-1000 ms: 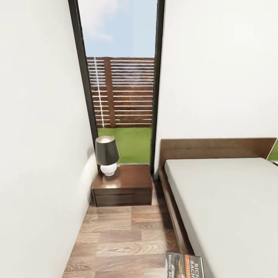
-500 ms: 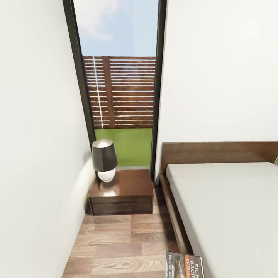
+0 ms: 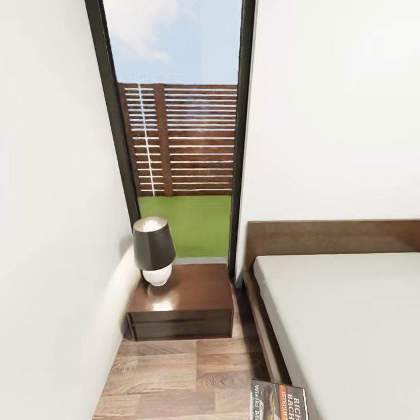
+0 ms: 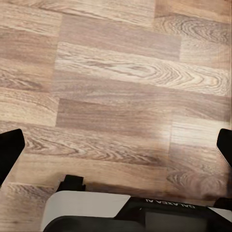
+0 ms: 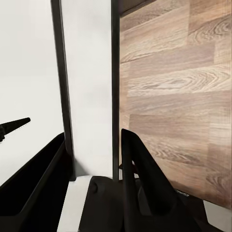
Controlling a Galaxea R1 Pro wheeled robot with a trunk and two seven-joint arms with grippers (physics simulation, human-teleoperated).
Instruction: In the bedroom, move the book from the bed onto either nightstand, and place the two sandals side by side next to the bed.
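One book (image 3: 279,400) is showing at 6 o'clock beside one bed (image 3: 344,326). One nightstand (image 3: 182,303) is holding one lamp (image 3: 154,251). The left end effector (image 4: 116,150) is spread apart; the right end effector (image 5: 92,159) is clamping the book's edge.

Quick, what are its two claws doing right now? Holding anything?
Left gripper: open, empty, above the wood floor.
Right gripper: shut on the book, seen edge-on between its fingers.

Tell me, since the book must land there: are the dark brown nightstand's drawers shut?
Shut. Both drawer fronts of the glossy dark brown wooden nightstand sit flush, nothing pulled out over the wood-plank floor.
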